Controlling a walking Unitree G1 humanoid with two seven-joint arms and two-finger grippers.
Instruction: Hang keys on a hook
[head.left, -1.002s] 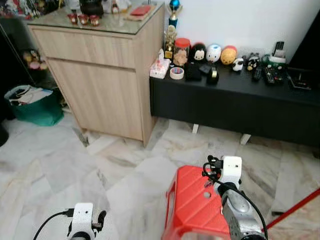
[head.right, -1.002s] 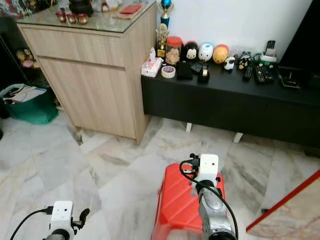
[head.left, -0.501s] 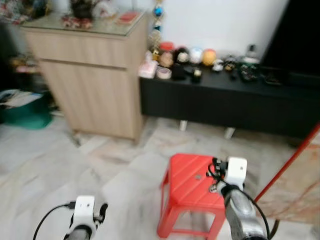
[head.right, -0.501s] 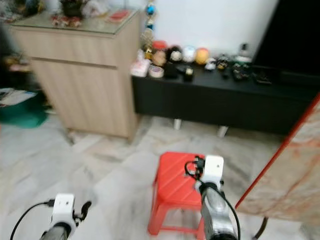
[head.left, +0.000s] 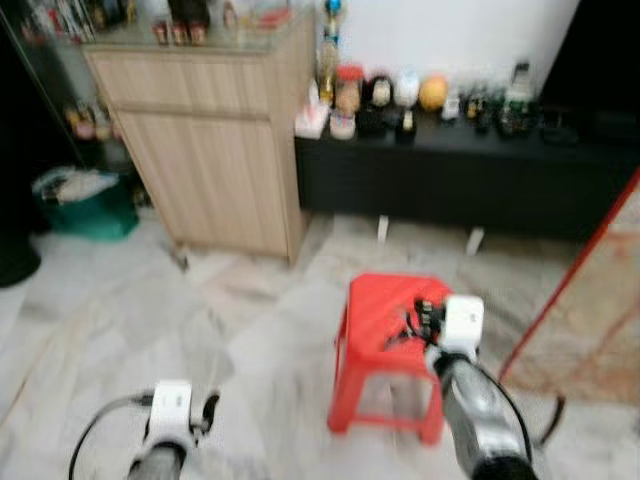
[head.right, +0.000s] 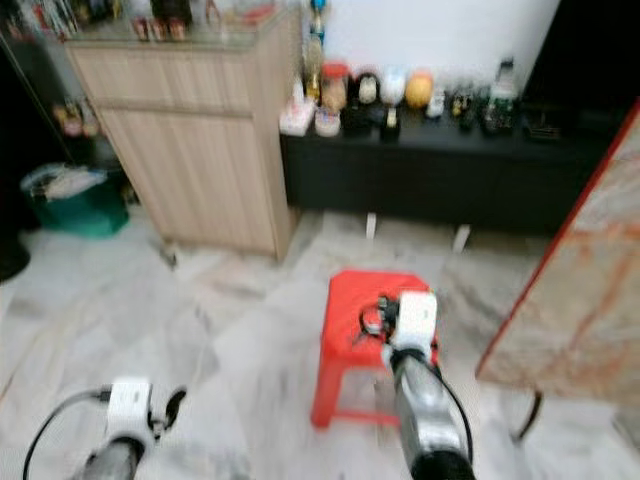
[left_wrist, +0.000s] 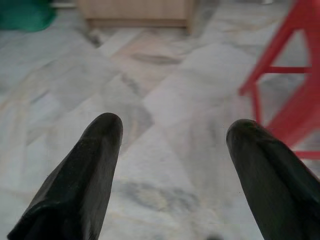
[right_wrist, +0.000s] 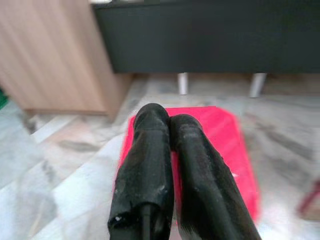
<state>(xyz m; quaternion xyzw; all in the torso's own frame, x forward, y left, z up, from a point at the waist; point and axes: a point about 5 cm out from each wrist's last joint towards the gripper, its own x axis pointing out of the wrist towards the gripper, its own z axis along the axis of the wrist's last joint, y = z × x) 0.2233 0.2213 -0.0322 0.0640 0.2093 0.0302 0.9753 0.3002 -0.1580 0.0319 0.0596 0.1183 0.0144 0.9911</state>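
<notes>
Head views are showing a blurred room while I am walking. Going left to right: my left gripper (left_wrist: 170, 145) is hanging low over the marble floor (head.left: 120, 300) with fingers spread wide and nothing between them; my right gripper (right_wrist: 167, 125) is hovering above the red stool (head.left: 385, 310), fingers pressed together, though I cannot tell whether they are pinching keys. No hook is visible, so I judge I should be searching steadily. No writing is readable.
</notes>
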